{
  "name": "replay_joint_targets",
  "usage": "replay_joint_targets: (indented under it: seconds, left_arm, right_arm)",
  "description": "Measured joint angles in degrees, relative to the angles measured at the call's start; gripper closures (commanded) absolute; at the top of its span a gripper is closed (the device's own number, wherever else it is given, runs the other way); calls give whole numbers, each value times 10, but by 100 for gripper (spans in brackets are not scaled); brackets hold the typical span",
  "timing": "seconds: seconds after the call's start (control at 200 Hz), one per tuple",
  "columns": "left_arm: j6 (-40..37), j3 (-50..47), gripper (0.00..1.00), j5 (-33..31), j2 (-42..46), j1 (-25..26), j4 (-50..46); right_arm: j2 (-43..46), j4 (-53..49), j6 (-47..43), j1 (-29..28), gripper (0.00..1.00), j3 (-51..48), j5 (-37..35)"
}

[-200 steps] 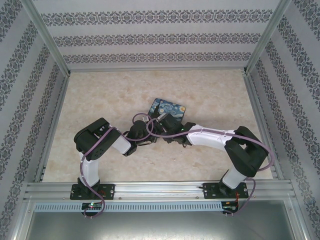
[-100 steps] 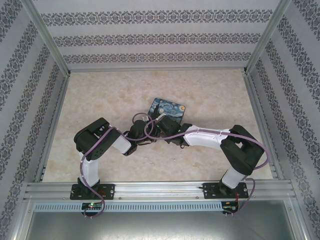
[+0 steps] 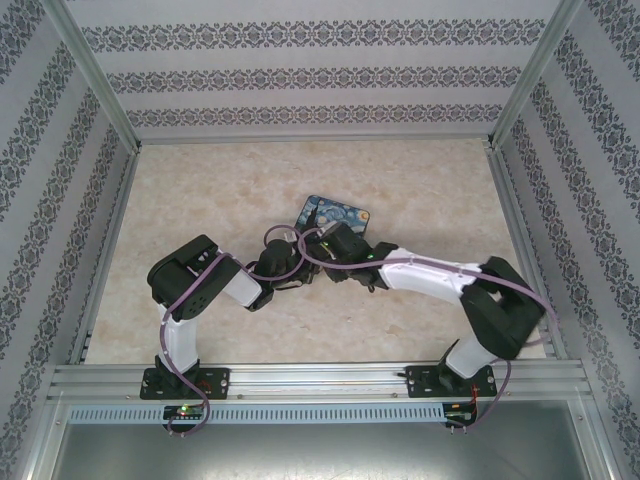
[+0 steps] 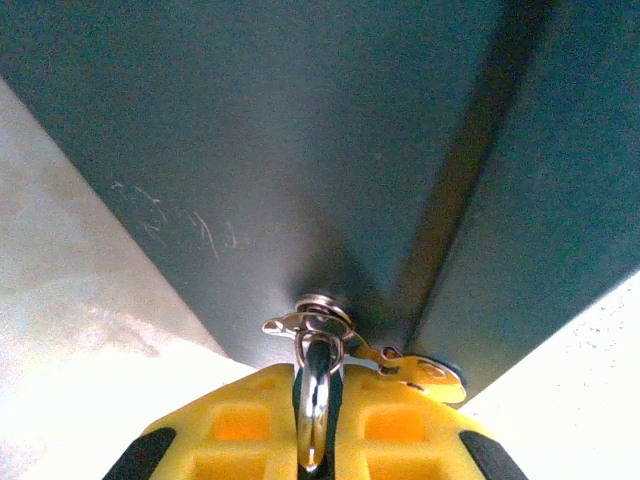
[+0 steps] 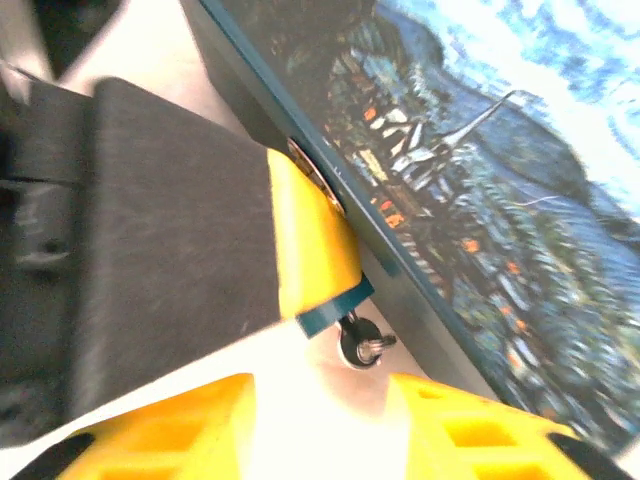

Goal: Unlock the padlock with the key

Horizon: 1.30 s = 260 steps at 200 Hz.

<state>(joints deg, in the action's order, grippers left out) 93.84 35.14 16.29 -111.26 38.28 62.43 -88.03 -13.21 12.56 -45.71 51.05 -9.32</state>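
Yellow fingers of the left gripper [image 4: 316,385] are clenched on the padlock [image 4: 314,415], bottom centre of the left wrist view, its silvery loop reaching a small latch [image 4: 305,322] on the dark side of the painted tin [image 4: 300,150]. The right gripper [image 5: 320,405], at the bottom of its view, stands released and empty near the lock's teal end.

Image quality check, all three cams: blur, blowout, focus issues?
Top external: sharp except for the motion-blurred right elbow, evenly lit, no glare on the table. Left wrist: table blown out white at both lower sides; the padlock glints; the tin wall reads dark. Right wrist: blurred at the left edge and lower right, tin's painting readable mid-frame, table washed out bottom centre.
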Motion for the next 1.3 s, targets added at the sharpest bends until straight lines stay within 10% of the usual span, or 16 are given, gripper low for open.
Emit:
replay_joint_targets:
  seconds: [0.14,0.744,1.299]
  left_arm:
    - [-18,0,100,0,0,0,-4]
    - [-118,-66,32,-5,139,0,-134]
    - [-318,45,12,-63,378,-40,-497]
  right_arm:
    - [90,19,64,24,43,-48,52]
    - [49,219,308,59,41,-150,155]
    - [-29,244,287,177,42,-59,226]
